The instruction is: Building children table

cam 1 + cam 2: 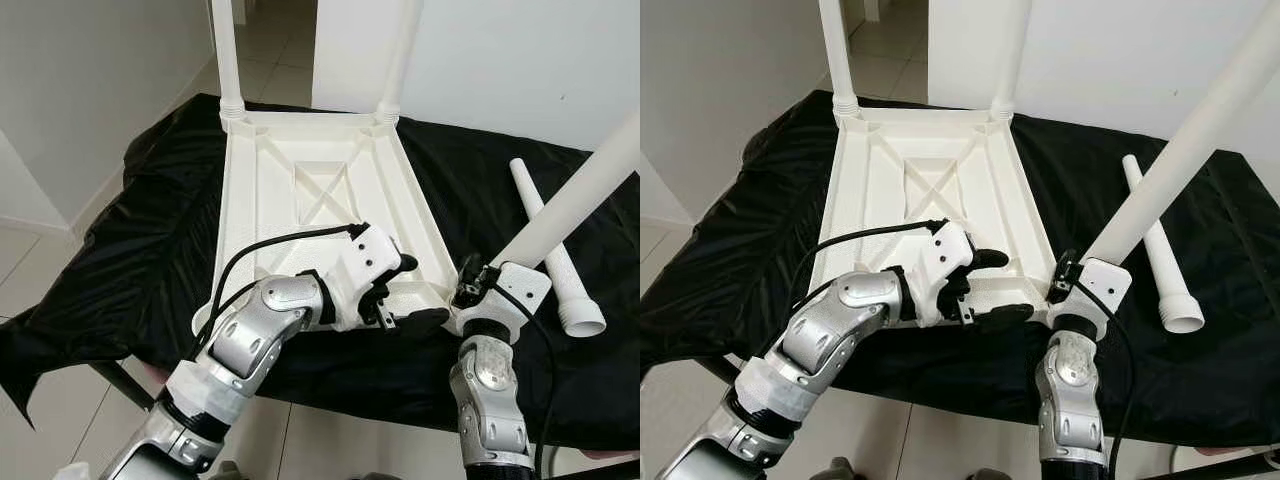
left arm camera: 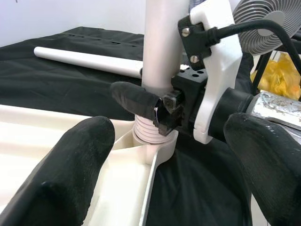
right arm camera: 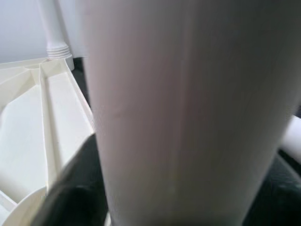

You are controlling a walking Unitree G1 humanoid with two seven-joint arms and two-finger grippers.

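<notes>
The white plastic tabletop [image 1: 320, 190] lies upside down on a black-covered table. Two white legs [image 1: 226, 50] [image 1: 400, 50] stand in its far corners. My right gripper [image 1: 470, 283] is shut on a third leg [image 1: 580, 195], which leans up and to the right. In the left wrist view that leg's ribbed end [image 2: 149, 134] sits at the near right corner socket. My left gripper [image 1: 410, 292] is open beside that corner, its fingers [image 2: 70, 174] spread on either side of the tabletop's rim. A fourth leg [image 1: 548, 240] lies loose on the cloth to the right.
The black cloth [image 1: 150, 230] hangs over the table's edges, with tiled floor [image 1: 40, 270] to the left and white walls behind. A fan [image 2: 268, 23] and a yellow bag [image 2: 277, 70] sit behind my right arm in the left wrist view.
</notes>
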